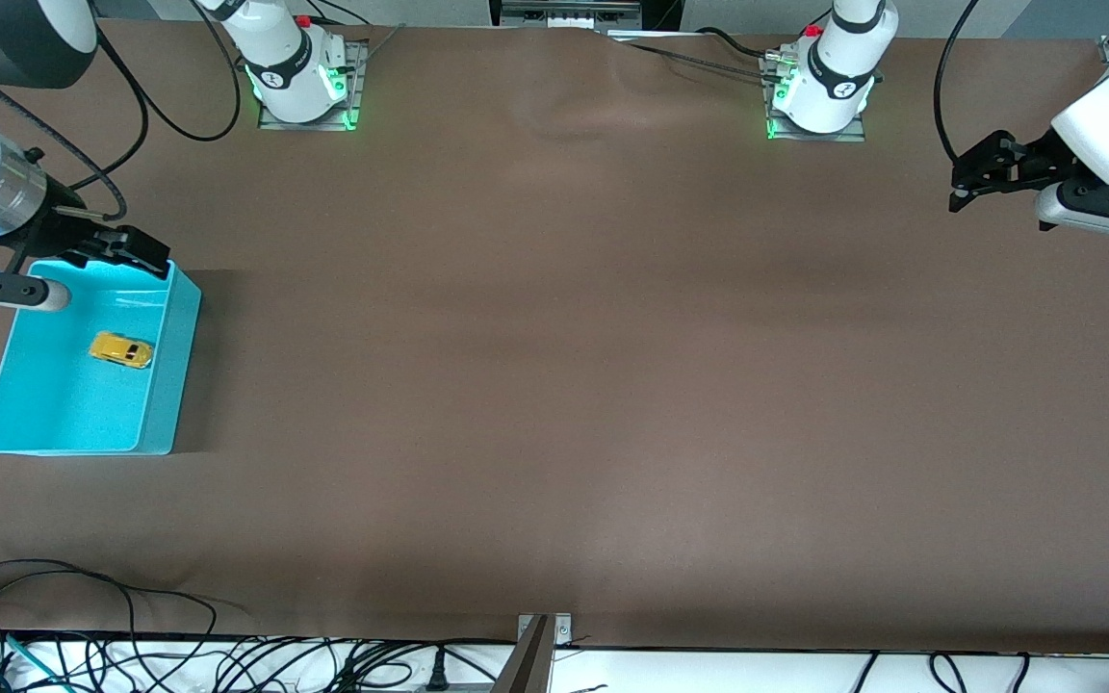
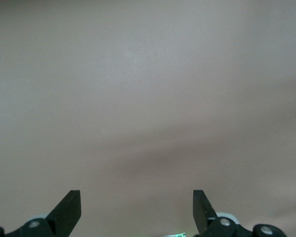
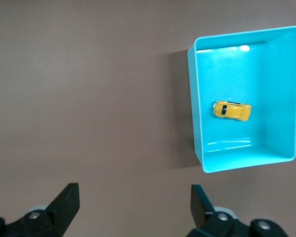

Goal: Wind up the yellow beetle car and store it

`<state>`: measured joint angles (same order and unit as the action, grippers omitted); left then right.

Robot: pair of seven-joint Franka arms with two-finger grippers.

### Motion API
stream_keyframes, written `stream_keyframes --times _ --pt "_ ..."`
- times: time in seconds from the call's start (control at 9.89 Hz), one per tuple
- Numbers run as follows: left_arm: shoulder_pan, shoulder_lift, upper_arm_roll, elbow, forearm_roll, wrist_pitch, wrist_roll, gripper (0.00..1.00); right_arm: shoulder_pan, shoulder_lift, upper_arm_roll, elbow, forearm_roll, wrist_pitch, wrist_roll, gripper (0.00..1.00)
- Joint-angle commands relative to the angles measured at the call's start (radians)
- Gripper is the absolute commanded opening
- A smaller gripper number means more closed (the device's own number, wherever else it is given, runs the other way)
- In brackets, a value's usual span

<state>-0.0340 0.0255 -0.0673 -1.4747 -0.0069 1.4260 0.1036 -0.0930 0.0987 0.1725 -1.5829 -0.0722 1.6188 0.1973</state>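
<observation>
Brown table [image 1: 554, 385] bears turquoise bin [image 1: 177, 366] holding yellow beetle car [image 1: 120, 350].

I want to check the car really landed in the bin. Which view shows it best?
The right wrist view: the car lies unobstructed on the bin floor. The front view shows it small; the left wrist view shows only table.

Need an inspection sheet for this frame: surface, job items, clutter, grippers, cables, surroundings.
Surface: brown table, bare across the middle.
Job's things: tiny yellow beetle car lies on the floor of the turquoise plastic bin at the right arm's end of the table.
Clutter: nothing seen.
Grippers: right gripper open, empty, up in the air by the bin; left gripper open, empty, over bare table at the left arm's end, waiting.
Cables: black cables along the table edge nearest the front camera.
Surroundings: green lights at both arm bases.
</observation>
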Motion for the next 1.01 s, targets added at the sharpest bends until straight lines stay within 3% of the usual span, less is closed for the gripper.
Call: stream_keyframes --times 0.0,0.3,0.91 --pt "-0.004 0.011 0.003 0.027 -0.028 -0.025 -0.005 1.0 0.033 -0.056 -0.082 -0.043 -0.001 0.009 -0.053 1.0" --pt "0.0 0.013 0.003 0.024 -0.028 -0.029 -0.002 1.0 0.058 -0.074 -0.143 -0.055 -0.001 0.007 -0.145 1.0" --pt "-0.006 0.02 0.003 0.025 -0.028 -0.029 -0.007 1.0 0.061 -0.079 -0.143 -0.054 0.002 0.009 -0.137 1.0"
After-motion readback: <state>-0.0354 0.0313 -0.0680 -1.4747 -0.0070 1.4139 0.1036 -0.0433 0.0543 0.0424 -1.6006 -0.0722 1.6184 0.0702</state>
